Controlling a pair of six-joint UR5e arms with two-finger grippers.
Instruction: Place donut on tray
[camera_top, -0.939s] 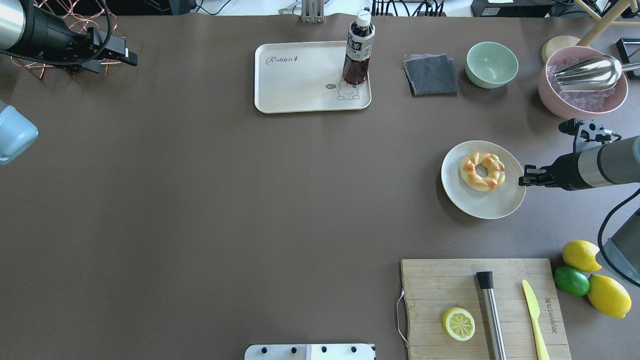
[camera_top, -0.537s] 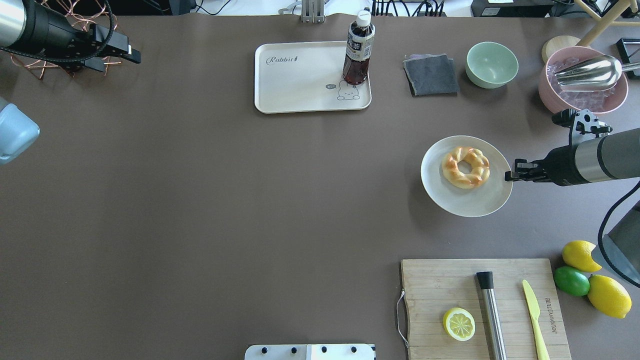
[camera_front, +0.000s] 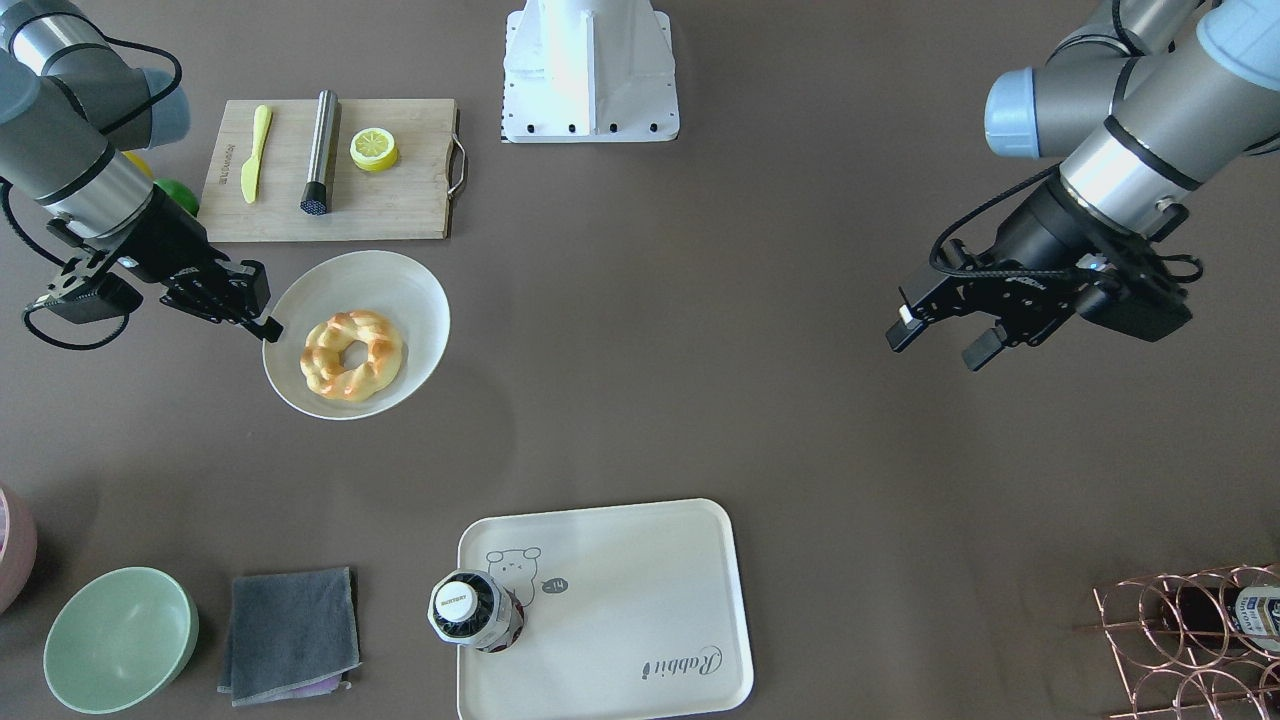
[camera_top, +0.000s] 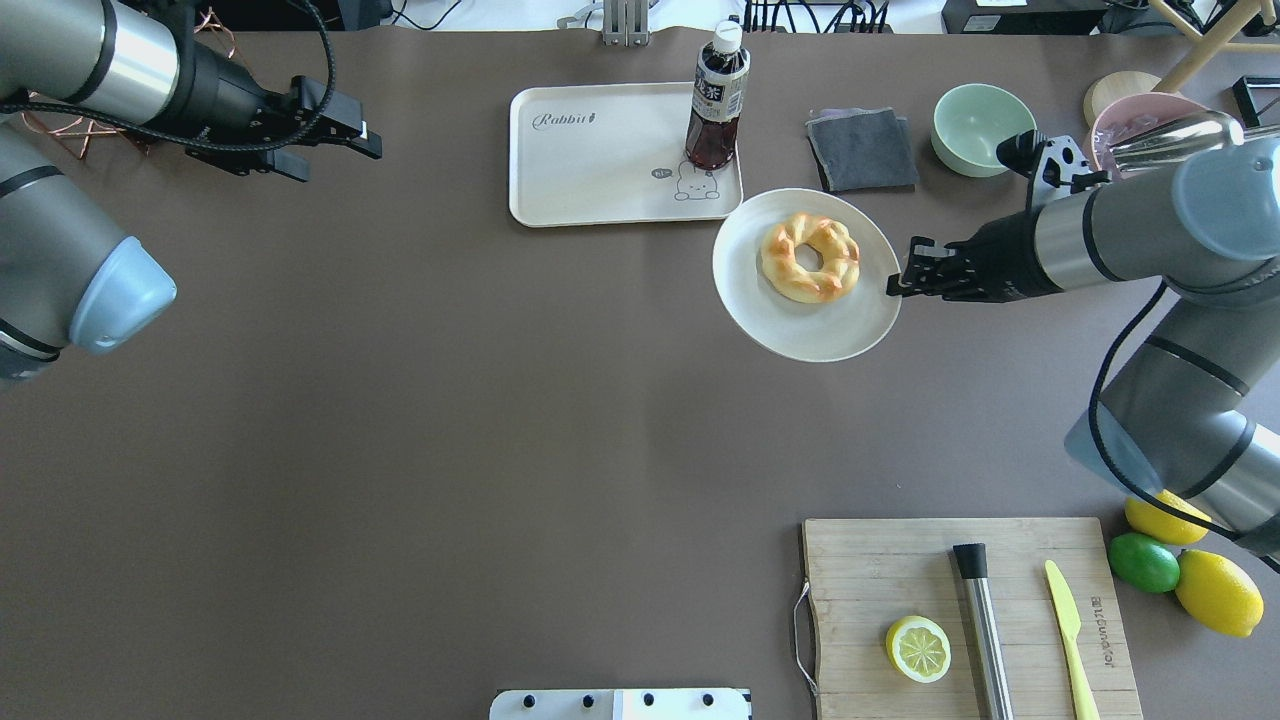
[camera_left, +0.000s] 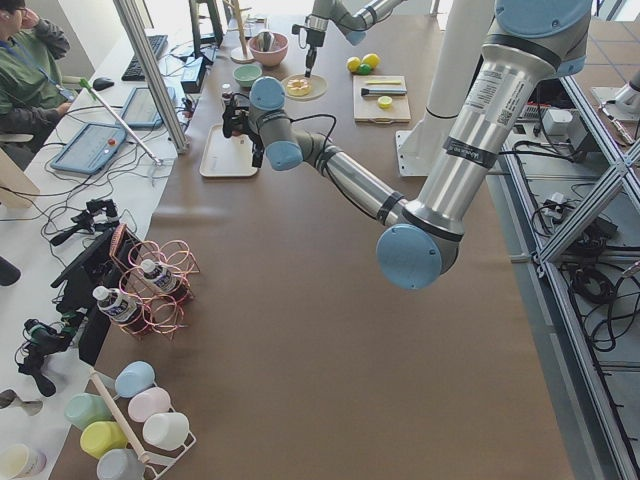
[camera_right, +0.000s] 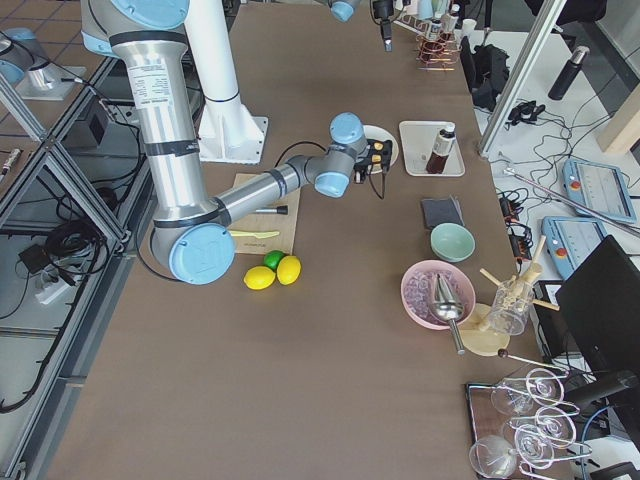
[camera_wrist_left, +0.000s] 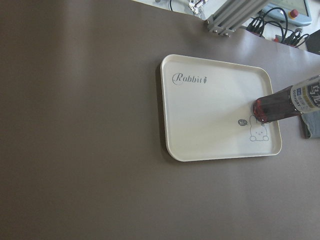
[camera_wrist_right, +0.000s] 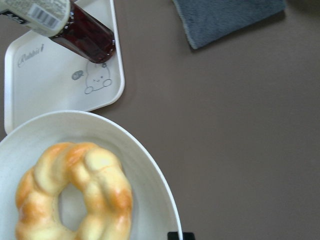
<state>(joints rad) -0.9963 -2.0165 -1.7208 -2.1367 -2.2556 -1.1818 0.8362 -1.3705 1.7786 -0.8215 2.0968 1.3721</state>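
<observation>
Your right gripper (camera_top: 893, 287) is pinched closed on the rim of the round white plate (camera_top: 800, 325). In the overhead view it grips the plate's 3 o'clock edge, and the forearm reaches in nearly level from the right. The plate is held clear of the table, and the front view shows its shadow on the table beside it. Its 10 o'clock edge overlaps the 4 o'clock corner of the tray (camera_top: 600, 175). The donut (camera_top: 810, 257) lies flat on the plate, toward its 12 o'clock side, not on the tray. A dark drink bottle (camera_top: 716, 100) stands upright on the tray's 3 o'clock side, by the bear drawing. Your left gripper (camera_front: 932, 350) hovers well off at the tray's 9 o'clock, fingers parted and holding nothing.
</observation>
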